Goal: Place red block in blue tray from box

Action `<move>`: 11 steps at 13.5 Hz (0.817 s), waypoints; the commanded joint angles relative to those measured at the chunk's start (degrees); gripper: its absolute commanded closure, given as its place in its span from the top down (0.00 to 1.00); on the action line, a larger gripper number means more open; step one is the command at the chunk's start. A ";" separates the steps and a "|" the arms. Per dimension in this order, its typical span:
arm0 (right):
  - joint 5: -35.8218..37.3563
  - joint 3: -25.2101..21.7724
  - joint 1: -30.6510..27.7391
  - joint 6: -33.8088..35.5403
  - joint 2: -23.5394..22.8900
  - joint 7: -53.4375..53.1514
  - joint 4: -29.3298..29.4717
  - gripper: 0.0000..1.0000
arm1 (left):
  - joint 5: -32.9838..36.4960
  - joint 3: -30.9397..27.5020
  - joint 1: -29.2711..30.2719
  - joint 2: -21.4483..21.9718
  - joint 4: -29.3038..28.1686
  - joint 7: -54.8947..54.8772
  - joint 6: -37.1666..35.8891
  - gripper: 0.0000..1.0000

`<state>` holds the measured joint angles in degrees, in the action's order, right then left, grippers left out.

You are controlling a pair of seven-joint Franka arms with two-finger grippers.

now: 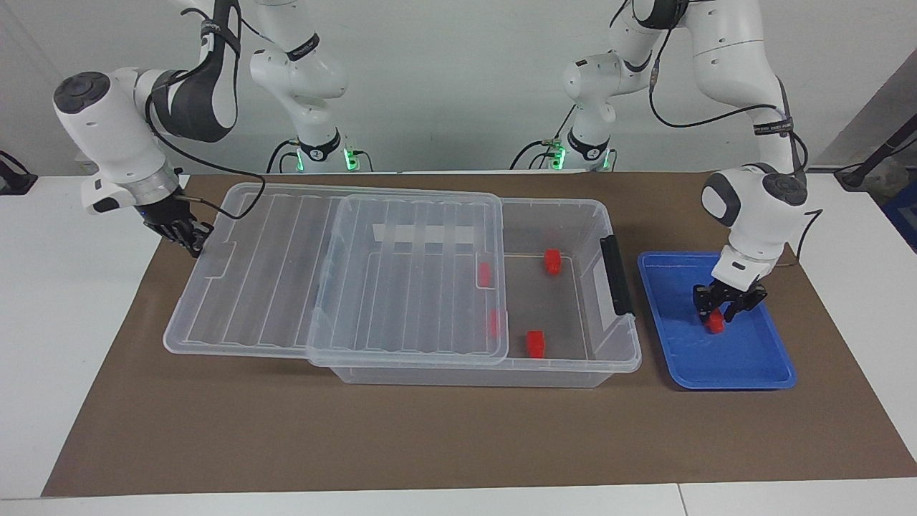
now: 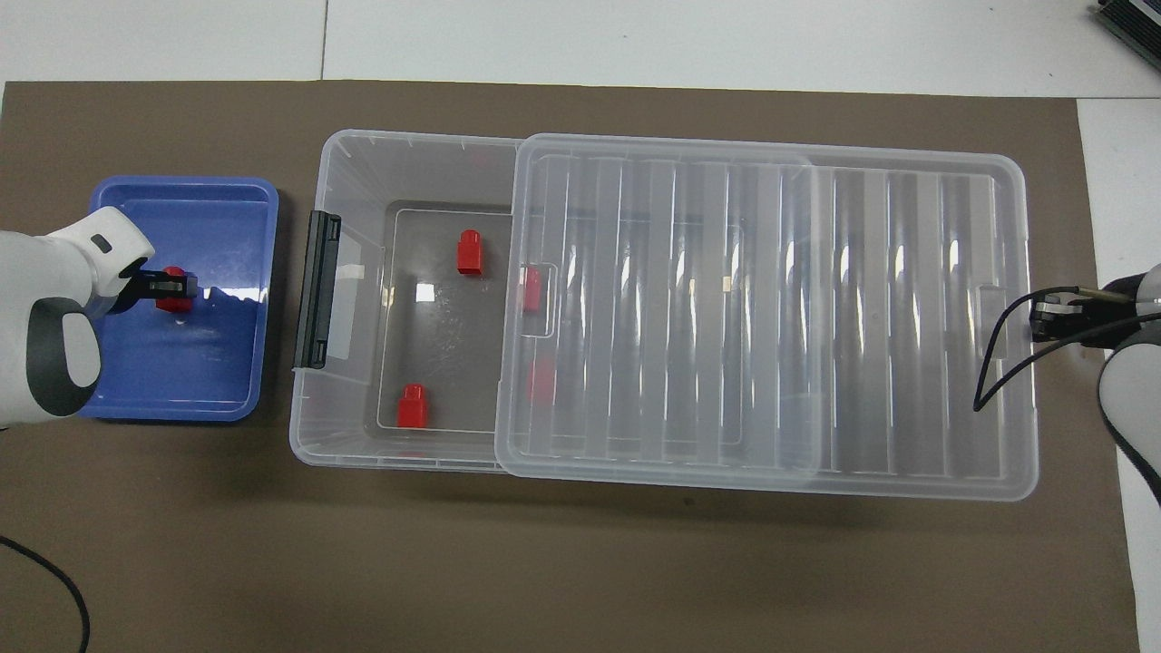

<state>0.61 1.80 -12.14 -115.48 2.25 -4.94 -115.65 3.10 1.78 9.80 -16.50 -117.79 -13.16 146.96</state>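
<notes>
The blue tray (image 1: 745, 365) (image 2: 227, 381) lies at the left arm's end of the table. My left gripper (image 1: 720, 315) (image 2: 172, 288) is down in it, open, its fingers either side of a red block (image 1: 715, 325) (image 2: 170, 304) low in the tray. The clear box (image 1: 466, 374) (image 2: 308, 426) stands beside the tray, its ribbed lid (image 1: 286, 272) (image 2: 771, 317) slid toward the right arm's end. Two red blocks (image 1: 552, 261) (image 1: 535, 344) lie uncovered in the box and two more (image 1: 485, 274) (image 1: 493, 324) show through the lid. My right gripper (image 1: 190, 240) (image 2: 1043, 322) is at the lid's end edge.
A dark grey clip handle (image 1: 617, 276) (image 2: 317, 290) sits on the box's end next to the tray. A brown mat (image 1: 430, 437) covers the table. A black cable (image 2: 54, 580) lies near the left arm's corner.
</notes>
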 commanded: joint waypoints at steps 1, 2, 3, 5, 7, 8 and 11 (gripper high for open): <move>-0.78 0.30 2.02 0.78 0.03 4.49 -0.10 0.00 | -0.29 -0.28 -0.39 0.76 -0.96 -0.20 0.96 0.72; -0.96 0.30 3.33 0.70 0.03 5.63 -0.10 0.00 | -0.29 -0.28 -0.74 1.29 -0.69 -0.03 -0.08 0.72; -1.14 0.39 5.17 0.78 0.03 5.82 -0.28 0.00 | -0.29 -0.28 -0.83 1.81 0.62 0.06 -3.05 0.72; -1.14 0.39 9.21 0.78 0.12 5.91 -0.36 0.00 | -0.29 -0.20 -0.92 3.74 5.09 0.06 -11.48 0.72; -1.14 0.39 11.86 0.87 0.21 5.82 -0.36 0.00 | -0.29 -0.02 -2.49 5.24 8.52 0.32 -18.17 0.77; -1.23 0.48 12.83 1.22 0.38 5.73 -0.54 0.00 | -0.29 -0.11 -3.64 6.03 9.67 1.37 -21.33 0.77; -2.89 0.57 15.29 4.65 0.91 5.47 -0.54 0.00 | -0.29 0.42 -4.70 9.10 14.76 2.08 -33.10 0.82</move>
<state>-0.12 2.35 2.19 -112.19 2.32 -0.73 -115.67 3.10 2.54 6.17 -9.13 -105.95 -11.73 120.71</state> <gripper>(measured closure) 0.991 0.211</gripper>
